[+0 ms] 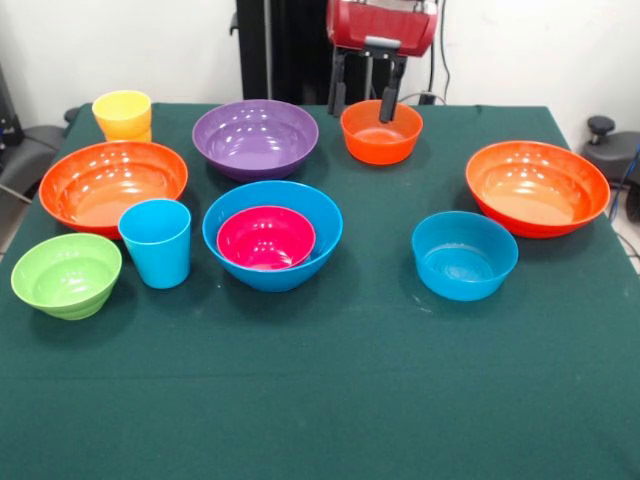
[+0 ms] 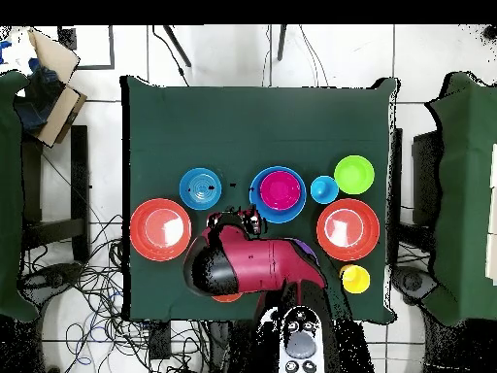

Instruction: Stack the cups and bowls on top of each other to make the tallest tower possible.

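Jaws parted, my gripper [image 1: 363, 100] hangs above the small orange bowl at upper centre, gripping nothing that I can see. Only the magenta bowl [image 1: 265, 237] sits nested in the large blue bowl [image 1: 273, 234] mid-frame; everything else but the yellow cups remains unstacked.

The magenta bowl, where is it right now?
In the front view the magenta bowl sits nested inside the large blue bowl near the table's middle, with the blue cup to its left and the purple bowl behind it.
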`<act>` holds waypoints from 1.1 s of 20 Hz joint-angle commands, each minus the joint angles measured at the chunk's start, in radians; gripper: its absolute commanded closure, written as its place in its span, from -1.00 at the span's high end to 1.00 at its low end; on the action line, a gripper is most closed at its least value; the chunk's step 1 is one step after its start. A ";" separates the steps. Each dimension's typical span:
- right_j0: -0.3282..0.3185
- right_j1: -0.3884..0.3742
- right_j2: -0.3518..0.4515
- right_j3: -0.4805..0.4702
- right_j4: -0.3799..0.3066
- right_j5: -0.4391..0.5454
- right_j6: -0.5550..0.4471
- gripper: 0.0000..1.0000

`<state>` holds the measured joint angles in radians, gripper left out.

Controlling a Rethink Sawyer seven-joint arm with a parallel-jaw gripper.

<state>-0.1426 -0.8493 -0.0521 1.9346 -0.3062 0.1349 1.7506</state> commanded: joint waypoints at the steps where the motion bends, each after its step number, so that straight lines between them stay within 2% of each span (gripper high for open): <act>1: 0.022 0.058 0.053 -0.043 0.033 0.062 0.123 1.00; 4: 0.039 0.067 0.038 -0.049 0.042 0.056 0.129 1.00; 9: 0.134 0.072 -0.049 -0.081 0.060 0.089 0.157 1.00; 11: 0.153 0.081 -0.065 -0.093 0.070 0.097 0.160 1.00; 18: 0.143 0.097 -0.051 -0.079 0.094 0.064 0.143 1.00; 20: 0.162 0.109 -0.072 -0.090 0.100 0.065 0.147 1.00; 22: 0.208 0.130 -0.125 -0.119 0.112 0.089 0.166 1.00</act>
<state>0.0250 -0.7907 -0.1645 1.8985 -0.2296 0.1349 1.7521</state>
